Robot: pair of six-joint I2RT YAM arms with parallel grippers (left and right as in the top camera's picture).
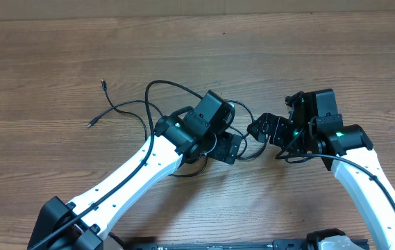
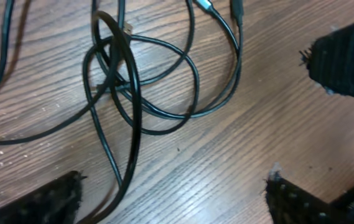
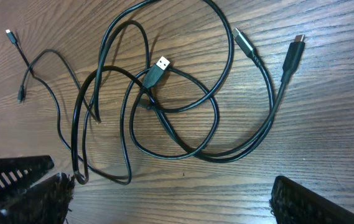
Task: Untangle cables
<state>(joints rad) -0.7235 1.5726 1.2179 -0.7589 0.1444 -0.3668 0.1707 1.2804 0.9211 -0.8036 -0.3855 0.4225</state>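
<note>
The cables lie on the wood table as thin black cords tangled in overlapping loops, with a USB plug amid them and two other plug ends free at the edge. My left gripper hovers over the tangle's right side, open. In its wrist view the loops lie ahead, and one strand runs between the wide-apart fingers, close to the left one and ungripped. My right gripper faces it from the right, open, with a cable bend near its left finger.
A thinner cord with two small plugs trails off to the tangle's left. The two grippers stand close together; the right one's finger shows in the left wrist view. Bare wood table surrounds the tangle.
</note>
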